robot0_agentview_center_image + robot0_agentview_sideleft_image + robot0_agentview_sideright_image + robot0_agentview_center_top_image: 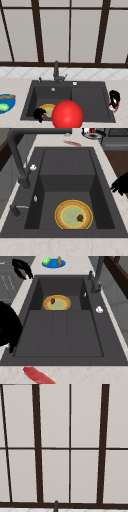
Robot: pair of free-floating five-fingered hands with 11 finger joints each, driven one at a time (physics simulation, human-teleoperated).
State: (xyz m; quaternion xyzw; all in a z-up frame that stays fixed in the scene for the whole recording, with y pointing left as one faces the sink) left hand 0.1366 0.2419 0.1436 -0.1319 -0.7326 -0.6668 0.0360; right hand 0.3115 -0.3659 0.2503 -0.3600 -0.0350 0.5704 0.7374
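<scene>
The left hand hangs with curled fingers, gripping nothing, at the front left corner of the sink, just beside the yellow plate lying in the basin with a small red bit on it. The right hand hovers at the sink's right edge over the worktop, by a red-and-white object; I cannot tell whether it grips it. A red ball sits at the front.

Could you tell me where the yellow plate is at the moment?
The yellow plate lies on the floor of the sink's left basin, just right of the left hand in the front view.
</scene>
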